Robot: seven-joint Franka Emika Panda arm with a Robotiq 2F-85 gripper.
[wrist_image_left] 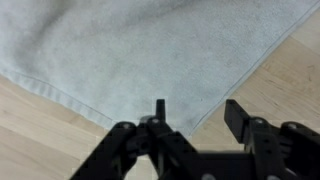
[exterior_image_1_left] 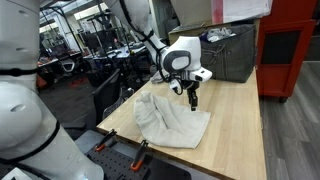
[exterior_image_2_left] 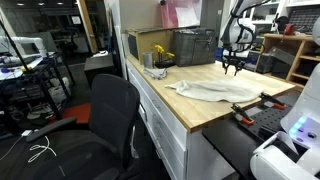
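Observation:
A pale grey-white towel [exterior_image_1_left: 170, 120] lies crumpled on the light wooden table [exterior_image_1_left: 240, 125]; it also shows as a flat heap [exterior_image_2_left: 215, 90] in an exterior view. My gripper [exterior_image_1_left: 192, 100] hangs just above the towel's far corner, black fingers pointing down, and it appears small at the back of the table [exterior_image_2_left: 232, 68]. In the wrist view the gripper [wrist_image_left: 197, 108] is open: its two fingers stand apart with nothing between them. Under it the towel [wrist_image_left: 130, 50] fills the upper left, and its hemmed edge runs diagonally over the bare wood [wrist_image_left: 290, 70].
A dark grey crate [exterior_image_1_left: 225, 50] stands at the table's far end, seen again as a crate [exterior_image_2_left: 195, 45] beside a yellow object [exterior_image_2_left: 163, 55]. A black office chair [exterior_image_2_left: 105, 110] sits beside the table. Clamps [exterior_image_1_left: 130, 150] grip the near edge. A red cabinet [exterior_image_1_left: 285, 50] stands behind.

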